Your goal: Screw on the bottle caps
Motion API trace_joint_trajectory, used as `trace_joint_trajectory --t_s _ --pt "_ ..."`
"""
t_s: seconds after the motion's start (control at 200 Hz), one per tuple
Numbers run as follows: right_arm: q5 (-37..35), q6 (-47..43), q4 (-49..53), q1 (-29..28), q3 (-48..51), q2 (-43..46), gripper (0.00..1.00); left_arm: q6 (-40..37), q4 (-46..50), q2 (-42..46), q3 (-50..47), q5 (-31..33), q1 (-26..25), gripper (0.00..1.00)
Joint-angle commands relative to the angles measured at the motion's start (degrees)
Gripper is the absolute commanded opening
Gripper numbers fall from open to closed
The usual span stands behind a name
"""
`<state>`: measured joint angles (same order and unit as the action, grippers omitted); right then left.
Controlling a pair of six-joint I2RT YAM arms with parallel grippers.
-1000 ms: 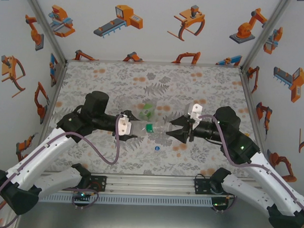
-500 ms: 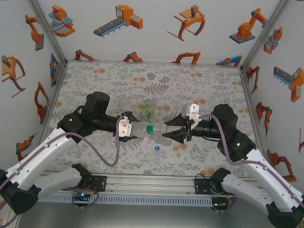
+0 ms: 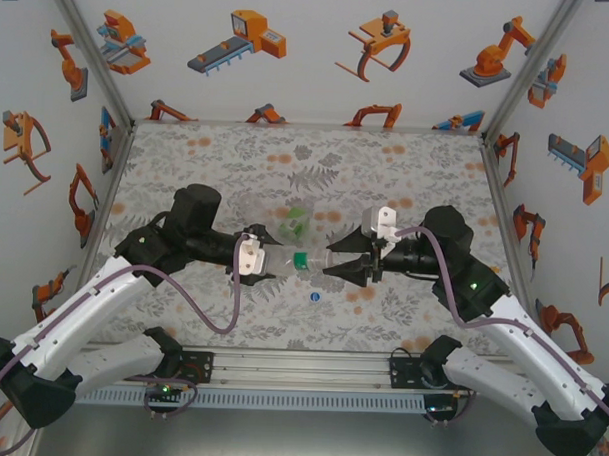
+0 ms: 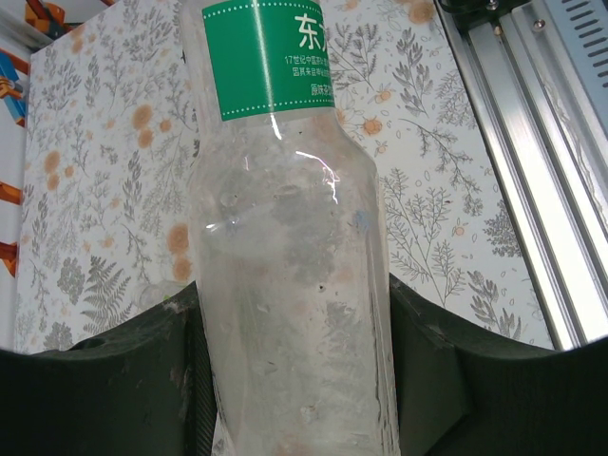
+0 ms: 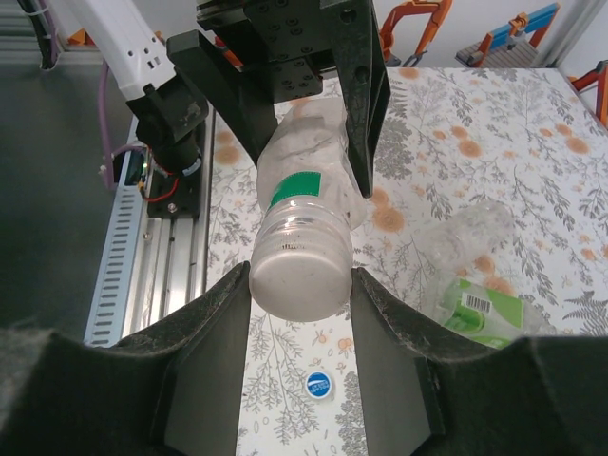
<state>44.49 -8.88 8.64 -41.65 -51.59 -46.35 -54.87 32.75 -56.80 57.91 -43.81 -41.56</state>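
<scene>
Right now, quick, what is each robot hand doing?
Left hand: closed, holding the green-label bottle by its body.
Right hand: closed on the white cap at that bottle's mouth.

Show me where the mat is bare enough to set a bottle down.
Bare: the mat along the back wall, both far corners included. Crowded: the middle, with the held bottle, the green bottle just beyond it, the blue cap nearer.
</scene>
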Motion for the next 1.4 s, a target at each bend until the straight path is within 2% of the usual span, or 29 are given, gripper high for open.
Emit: trace_joint_trajectory --t_s 0.0,0.681,1.122,1.397 --pt "1.5 -1.0 0.9 -0.1 -2.3 -0.8 0.12 -1.7 1.0 -0.4 0.6 -0.9 -0.7 0.0" --pt "0.9 -3.0 4.8 -1.2 -3.9 -3.3 0.08 -1.8 1.4 -0.4 0.8 0.1 -1.2 0.0" --pt "-1.2 7.2 0.8 -1.5 -2.4 -3.9 0.03 -1.0 -1.8 2.1 -0.7 0.8 -1.2 0.0" --pt "-6.7 11.9 1.1 -1.9 -1.6 -4.4 0.0 -0.3 -3.0 2.5 -1.1 2.5 -1.2 0.0"
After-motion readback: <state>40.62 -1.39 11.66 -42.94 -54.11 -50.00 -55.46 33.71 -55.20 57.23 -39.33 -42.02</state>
